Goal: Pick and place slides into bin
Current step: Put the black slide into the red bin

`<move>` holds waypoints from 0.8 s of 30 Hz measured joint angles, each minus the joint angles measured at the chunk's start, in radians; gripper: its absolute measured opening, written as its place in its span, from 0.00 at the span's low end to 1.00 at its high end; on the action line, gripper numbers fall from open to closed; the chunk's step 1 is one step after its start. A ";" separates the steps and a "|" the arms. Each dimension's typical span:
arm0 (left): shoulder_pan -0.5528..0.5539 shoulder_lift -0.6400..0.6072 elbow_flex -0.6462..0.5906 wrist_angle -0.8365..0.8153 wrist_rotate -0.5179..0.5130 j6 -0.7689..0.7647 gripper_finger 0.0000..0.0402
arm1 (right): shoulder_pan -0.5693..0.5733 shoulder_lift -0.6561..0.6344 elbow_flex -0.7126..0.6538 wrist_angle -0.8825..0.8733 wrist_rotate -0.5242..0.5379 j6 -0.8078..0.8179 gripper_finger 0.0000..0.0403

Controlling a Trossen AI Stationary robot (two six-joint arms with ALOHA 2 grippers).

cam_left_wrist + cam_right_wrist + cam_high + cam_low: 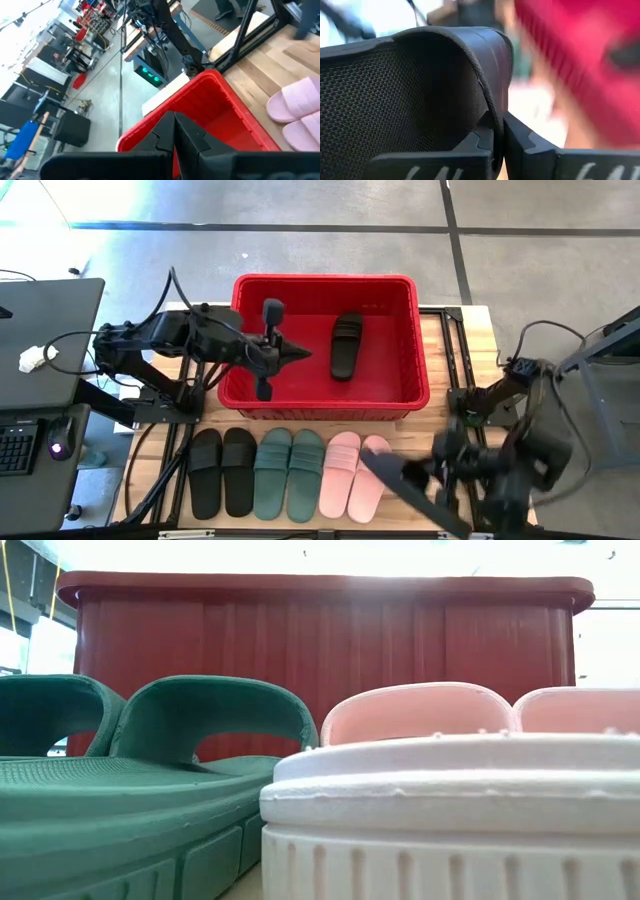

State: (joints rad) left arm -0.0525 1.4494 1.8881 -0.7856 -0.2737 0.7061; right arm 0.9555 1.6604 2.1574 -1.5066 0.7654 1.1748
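The red bin (325,402) stands at the table's far middle with one black slide (347,345) lying inside it. A black pair (222,470), a green pair (290,473) and a pink pair (355,475) lie side by side on their soles in front of the bin. My left gripper (292,352) is shut and empty over the bin's left part; it also shows in the left wrist view (175,132). My right gripper (498,135) is shut on another black slide (410,490) at the near right, beside the pink pair. My right gripper pinches the edge of the black slide's strap (492,112) between its two fingers. The strap's textured inner side (410,90) arches beside the fingers. In the high view the slide lies slanted under the gripper, with one end over the right pink slide.
The green and pink slides (420,715) fill the low view, with the bin's wall (320,640) behind them. A desk with a keyboard and mouse (58,442) stands left of the table. The table's right part (470,350) is bare wood.
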 joint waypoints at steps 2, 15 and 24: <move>0.000 0.001 0.000 -0.004 0.000 0.005 0.00 | -0.044 0.000 0.083 0.000 0.138 -0.145 0.00; 0.000 0.001 0.000 -0.003 0.018 0.013 0.00 | -0.711 -0.057 0.042 -0.055 0.155 -0.722 0.00; 0.001 0.010 0.000 -0.003 -0.017 0.075 0.00 | -1.160 -0.046 -0.366 0.063 0.098 -1.139 0.00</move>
State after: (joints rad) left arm -0.0513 1.4597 1.8877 -0.7891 -0.2904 0.7810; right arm -0.2048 1.6143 1.7911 -1.4436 0.8637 0.0360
